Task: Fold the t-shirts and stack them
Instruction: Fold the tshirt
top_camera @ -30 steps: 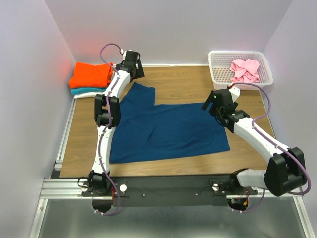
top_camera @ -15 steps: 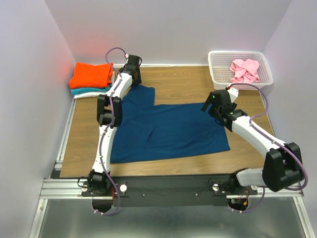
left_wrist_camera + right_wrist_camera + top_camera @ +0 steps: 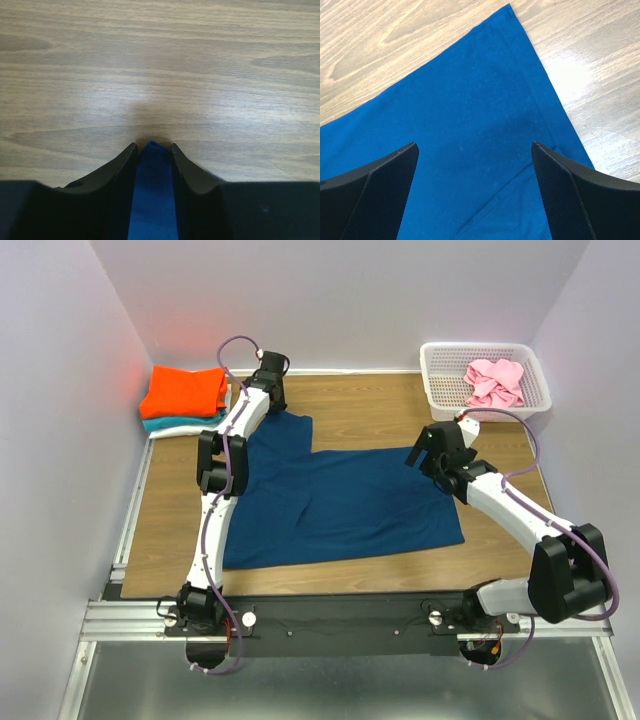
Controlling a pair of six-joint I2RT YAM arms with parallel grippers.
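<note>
Wooden table [image 3: 370, 405]. Navy t-shirt [image 3: 340, 505] spread flat beneath both pincers. Left pincer [image 3: 153, 147] narrowed around a cloth tip; pinched or not, cannot tell. Right pincer [image 3: 475, 147] spread wide above a corner. Best to seat cloth deep before lifting. Beyond right pincer: white basket [image 3: 432, 375] holding pink tee [image 3: 495, 380].

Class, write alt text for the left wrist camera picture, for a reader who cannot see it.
The left hand is closing on a narrow fold of the blue t-shirt between its two dark fingers, the cloth's tip poking out just past the fingertips. Beyond them stretches the light wood-grain table.
</note>
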